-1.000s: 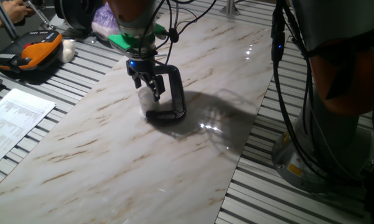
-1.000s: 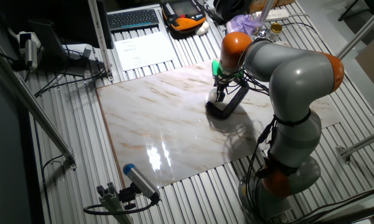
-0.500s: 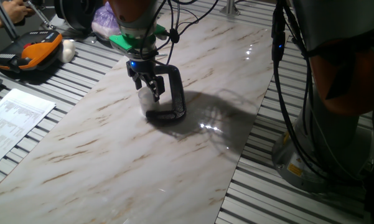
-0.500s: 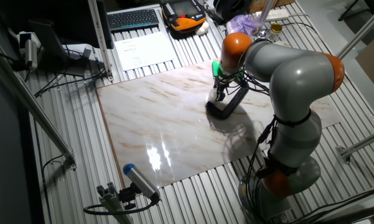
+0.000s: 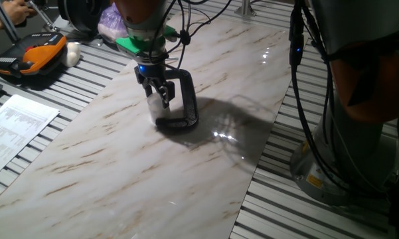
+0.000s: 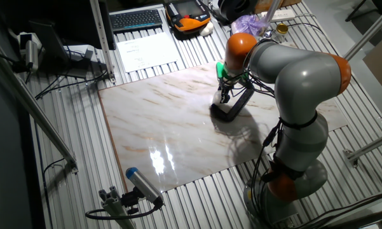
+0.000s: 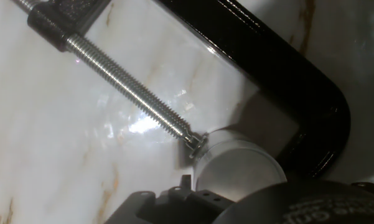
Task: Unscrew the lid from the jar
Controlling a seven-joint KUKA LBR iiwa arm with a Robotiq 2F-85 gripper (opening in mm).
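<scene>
1. Jar (image 7: 219, 144): tiny, clear, w/ whitish lid (image 7: 239, 168), pinned by black C-clamp (image 7: 286, 81) screw on marble worktop (image 5: 119, 166).
2. Gripper (image 5: 160, 96) hangs over lid; only partly closed.

A pale marble-patterned slab (image 6: 178, 133) lies on a counter (image 6: 70, 159) of ribbed metal slats, and overhead light glares off its surface. Beyond the slab, a printed sheet (image 6: 146, 52) lies beside a black keyboard (image 6: 136, 19). An orange-and-black handheld pendant (image 5: 28, 56) rests near a purple plastic bag (image 5: 109, 23).
</scene>
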